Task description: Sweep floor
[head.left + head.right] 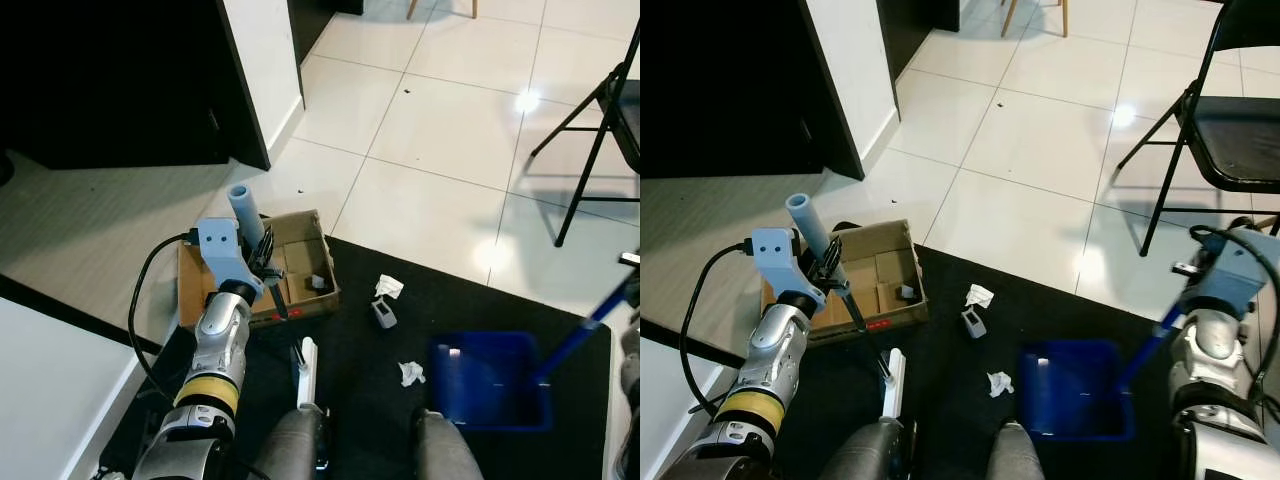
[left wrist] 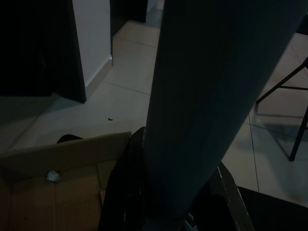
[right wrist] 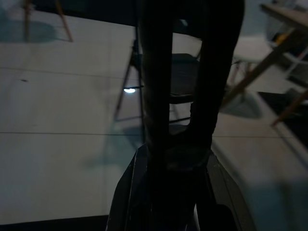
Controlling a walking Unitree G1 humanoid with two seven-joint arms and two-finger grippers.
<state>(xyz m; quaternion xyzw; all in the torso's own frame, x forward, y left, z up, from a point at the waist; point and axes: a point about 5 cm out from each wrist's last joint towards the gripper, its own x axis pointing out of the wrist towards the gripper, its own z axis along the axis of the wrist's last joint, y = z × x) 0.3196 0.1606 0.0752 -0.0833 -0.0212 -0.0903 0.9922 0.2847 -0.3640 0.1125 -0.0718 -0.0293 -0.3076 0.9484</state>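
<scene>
The long broom with a pale blue-grey cylindrical handle grip (image 1: pixel 806 222) and thin dark shaft slants down from the left gripper (image 1: pixel 830 268) to a narrow white brush head (image 1: pixel 894 383) lying on the black floor mat (image 1: pixel 970 400), at about 6 o'clock from the gripper. The black fingers are clamped around the lower part of the thick grip, which juts up past them toward 11 o'clock; in the left wrist view the grip fills the middle, rising between the two fingers (image 2: pixel 120 192). To the right of the brush head, at roughly 3 o'clock, sits the blue plastic dustpan (image 1: pixel 1072 388), its blue handle (image 1: pixel 1150 350) rising toward 2 o'clock into the right gripper (image 3: pixel 178 120), whose fingers pinch it. Between brush and dustpan lie bits of litter: a crumpled white paper scrap (image 1: pixel 999 383) just left of the pan, a small grey box-like piece (image 1: pixel 972 322) at 12 o'clock from it, and another white crumpled paper (image 1: pixel 979 295) just beyond. An open brown cardboard box (image 1: pixel 880 270) rests at the mat's far-left edge, behind the left gripper. A black folding chair (image 1: pixel 1230 120) stands on the glossy white tiled floor (image 1: pixel 1020 140) at 1 o'clock.
</scene>
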